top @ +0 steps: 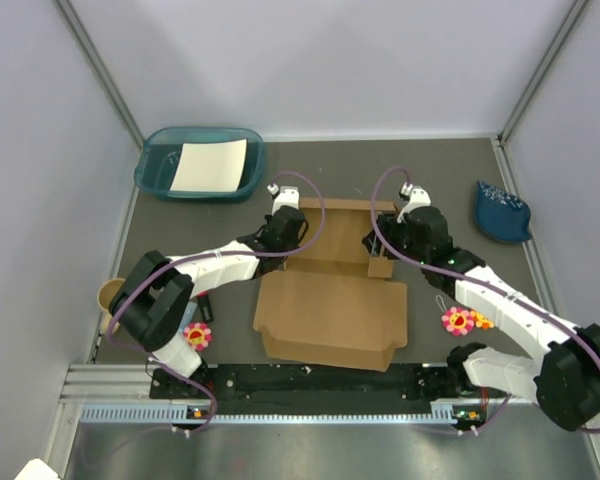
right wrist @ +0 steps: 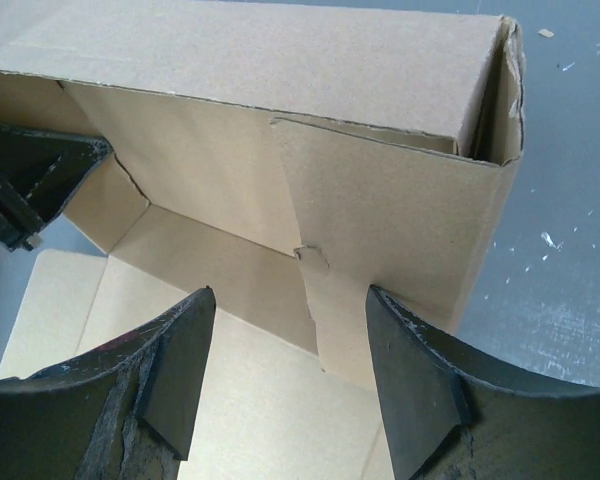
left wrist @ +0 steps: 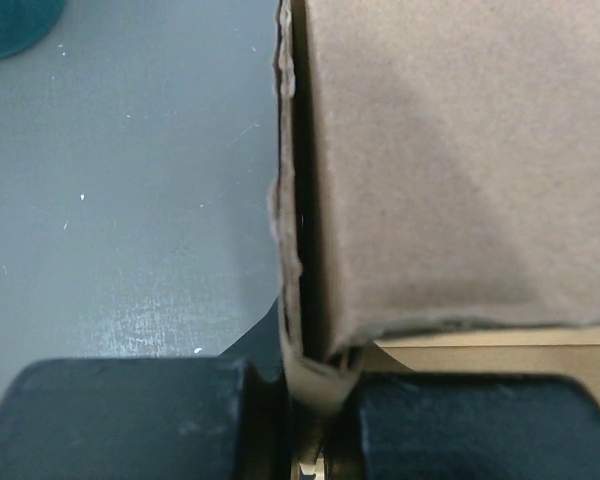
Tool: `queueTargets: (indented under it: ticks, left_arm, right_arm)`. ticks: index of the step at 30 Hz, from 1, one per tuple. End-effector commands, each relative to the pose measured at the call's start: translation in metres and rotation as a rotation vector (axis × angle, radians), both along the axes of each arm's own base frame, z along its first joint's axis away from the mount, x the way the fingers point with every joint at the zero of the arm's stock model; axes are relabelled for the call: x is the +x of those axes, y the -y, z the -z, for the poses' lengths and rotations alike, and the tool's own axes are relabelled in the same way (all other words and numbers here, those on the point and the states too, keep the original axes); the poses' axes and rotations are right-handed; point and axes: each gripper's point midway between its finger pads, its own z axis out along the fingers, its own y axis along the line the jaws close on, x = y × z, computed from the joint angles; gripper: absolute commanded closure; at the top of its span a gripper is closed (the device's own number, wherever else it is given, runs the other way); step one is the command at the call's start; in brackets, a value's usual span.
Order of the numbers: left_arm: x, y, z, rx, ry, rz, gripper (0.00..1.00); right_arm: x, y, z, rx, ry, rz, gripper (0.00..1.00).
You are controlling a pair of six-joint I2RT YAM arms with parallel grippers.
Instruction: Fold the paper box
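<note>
at mid-desk, toward the near edge, the box point(top: 330, 310) lies half formed. left hand point(left wrist: 320, 400) is pinched on its left wall point(left wrist: 290, 200); right hand point(right wrist: 290, 370) is spread at the right flap point(right wrist: 380, 230), gripping nothing. a hard tug could tear that wall or drag the box. desk point(top: 430, 180) is dark grey, ringed by pale panels point(top: 40, 150).

**NON-TASK ITEMS ON TABLE**

Far left of grey table point(top: 330, 165): teal tray point(top: 152, 172); holds white paper sheet point(top: 210, 166).
Far right: dark blue speckled item point(top: 500, 212); type unclear.
Left edge: tan cup point(top: 111, 295).
Near side, well apart: left pink flower point(top: 197, 335) and right pink flower point(top: 458, 321).
</note>
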Motion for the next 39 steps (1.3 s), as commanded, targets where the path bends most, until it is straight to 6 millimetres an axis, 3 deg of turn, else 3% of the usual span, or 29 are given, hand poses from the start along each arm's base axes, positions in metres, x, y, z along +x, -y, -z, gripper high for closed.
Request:
queueTargets:
  ticks: [1, 14, 28, 31, 39]
  left_arm:
    - [-0.012, 0.007, 0.009, 0.002, -0.03, 0.058, 1.0]
    - [-0.014, 0.007, 0.009, 0.003, -0.03, 0.062, 1.0]
    - [-0.013, 0.009, 0.014, 0.003, -0.043, 0.067, 1.0]
    - [-0.013, 0.01, 0.016, 0.009, -0.051, 0.064, 1.0]
    - [-0.009, 0.008, 0.019, 0.022, -0.058, 0.046, 1.0]
  right_arm:
    - [0.021, -0.007, -0.019, -0.001, 0.051, 0.018, 0.37]
    - [0.043, 0.027, 0.011, -0.192, -0.014, 0.196, 0.38]
    - [0.058, 0.024, 0.03, -0.28, -0.083, 0.19, 0.37]
    - [0.056, 0.021, 0.026, -0.277, -0.074, 0.175, 0.36]
    - [0.046, 0.024, -0.019, -0.221, 0.02, 0.163, 0.35]
